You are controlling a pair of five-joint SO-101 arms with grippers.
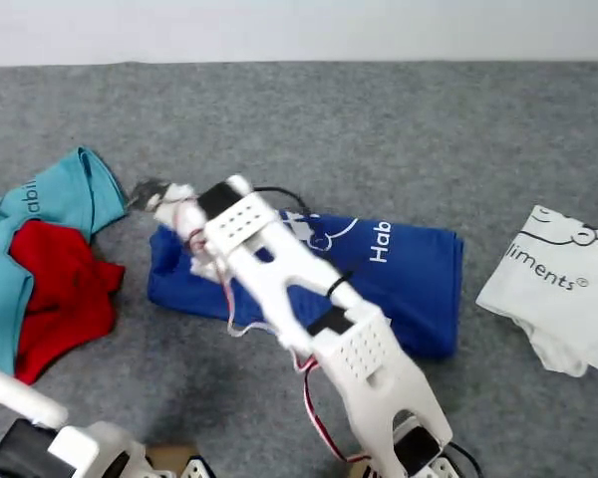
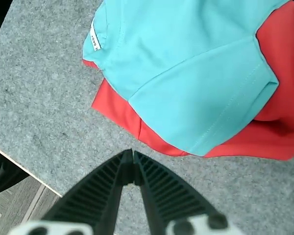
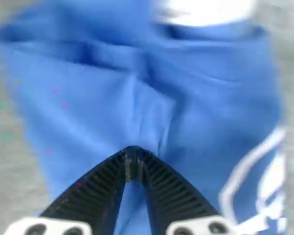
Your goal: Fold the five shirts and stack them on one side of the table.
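Note:
A blue shirt (image 1: 399, 269) lies folded into a rectangle in the middle of the grey table. My right arm stretches over it, and my right gripper (image 1: 148, 191) hangs low over the shirt's left part. In the right wrist view that gripper (image 3: 133, 164) is shut, with the blue shirt (image 3: 186, 98) spread beyond its tips. A teal shirt (image 1: 60, 194) lies crumpled over a red shirt (image 1: 65, 289) at the left. My left gripper (image 2: 133, 159) is shut and empty over bare table, a little short of the red shirt (image 2: 122, 112) and teal shirt (image 2: 186, 63). A white shirt (image 1: 558, 284) lies at the right edge.
The left arm's base (image 1: 40, 428) sits at the front left corner. The table's front edge (image 2: 19, 166) runs close beside the left gripper, with floor below it. Bare grey felt (image 1: 379, 129) stretches across the back of the table.

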